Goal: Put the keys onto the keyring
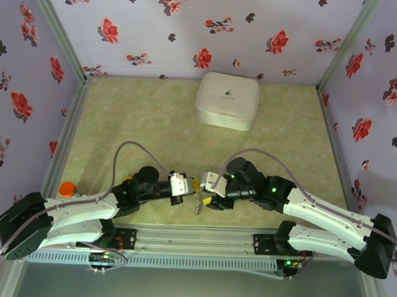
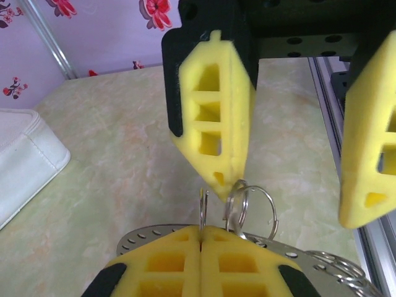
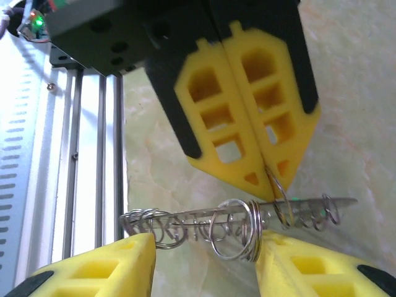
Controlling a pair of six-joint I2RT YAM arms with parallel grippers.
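Lilac walls (image 1: 158, 33) with red and black flowers around a pale green marbled tabletop (image 1: 140, 119)

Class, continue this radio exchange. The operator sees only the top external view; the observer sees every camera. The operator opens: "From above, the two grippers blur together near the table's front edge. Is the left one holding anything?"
Observer: Yes. The left gripper has its yellow fingers shut on a thin silver wire ring.
Operator: And the right gripper?
Observer: Open. Its own yellow fingers stand apart, with a doubled silver split ring close to one fingertip.
Operator: What else is down there?
Observer: A flat silver metal strip carrying a row of wire loops.
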